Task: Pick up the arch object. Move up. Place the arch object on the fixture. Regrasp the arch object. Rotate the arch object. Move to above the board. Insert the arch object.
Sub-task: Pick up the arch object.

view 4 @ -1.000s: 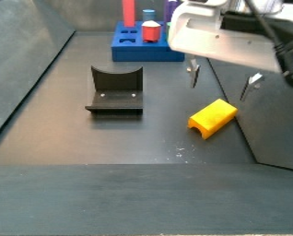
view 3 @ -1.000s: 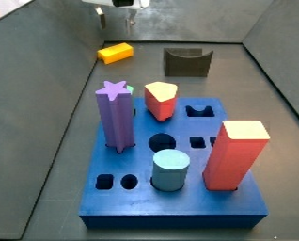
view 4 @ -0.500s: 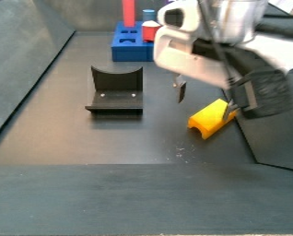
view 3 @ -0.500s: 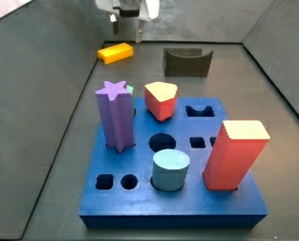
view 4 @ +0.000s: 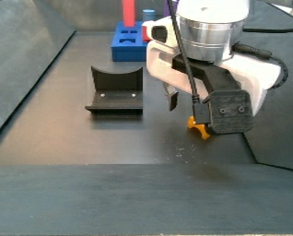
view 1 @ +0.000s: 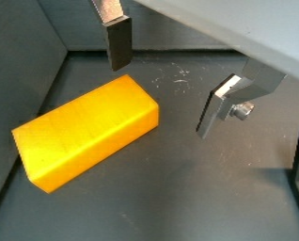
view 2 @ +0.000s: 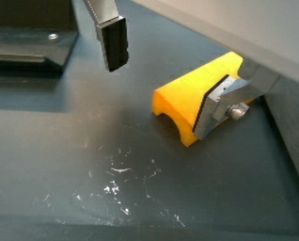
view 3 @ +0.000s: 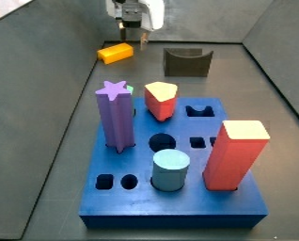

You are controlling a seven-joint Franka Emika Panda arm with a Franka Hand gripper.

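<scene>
While nothing is gripped, the parts read as follows.
Gripper [view 2: 165, 80]: low over the arch object, jaws spread wide — one finger [view 1: 118, 41] beside the block, the other at its far side.
Arch object [view 1: 86, 131]: yellow-orange, flat on the floor, near the fixture.
Fixture [view 4: 114, 90]: just beside the arch object — apart from it.
Board [view 3: 178, 169]: well apart from the arch object.

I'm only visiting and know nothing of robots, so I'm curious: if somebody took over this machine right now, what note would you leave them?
Gripper: open, low over the floor beside the small yellow-orange arch object, holding nothing.
Arch object: lying on the floor near the wall, not yet grasped.
Dark grey fixture with a curved scoop: bare.
Large blue board with cut-out holes: carries five coloured pegs.
Done: approach only.
Left: grasp, lift, set on fixture, regrasp, rotate, move above board, insert.
</scene>
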